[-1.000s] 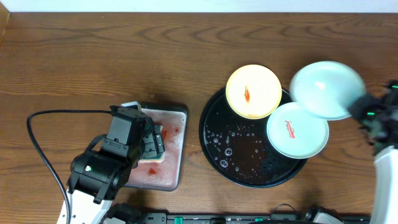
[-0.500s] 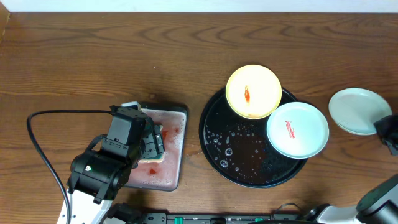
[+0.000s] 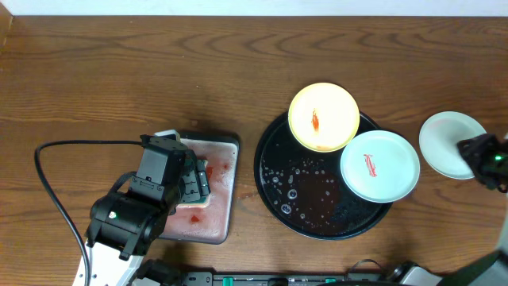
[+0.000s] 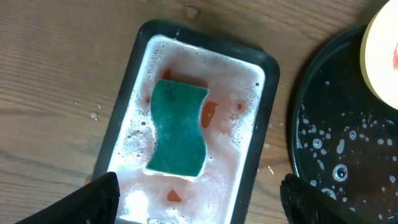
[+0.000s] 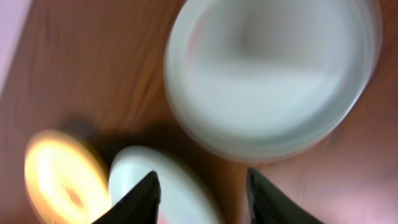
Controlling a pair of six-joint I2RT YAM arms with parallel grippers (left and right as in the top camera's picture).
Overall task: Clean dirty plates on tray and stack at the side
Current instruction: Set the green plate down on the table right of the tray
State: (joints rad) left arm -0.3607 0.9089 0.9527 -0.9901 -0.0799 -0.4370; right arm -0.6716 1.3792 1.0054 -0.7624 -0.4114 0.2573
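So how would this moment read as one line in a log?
left gripper open above sponge | right gripper open by clean plate on table | yellow plate and white plate smeared, on tray

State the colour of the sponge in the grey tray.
Teal; the sponge shows best in left wrist view.

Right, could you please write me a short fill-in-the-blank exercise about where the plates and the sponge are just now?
1. The teal ____ lies in the foamy rectangular tray.
2. Red smears show on ____ plates: the yellow plate and a white plate.
3. The clean plate lies on the ____, outside the black tray.
Missing words: sponge; two; table.
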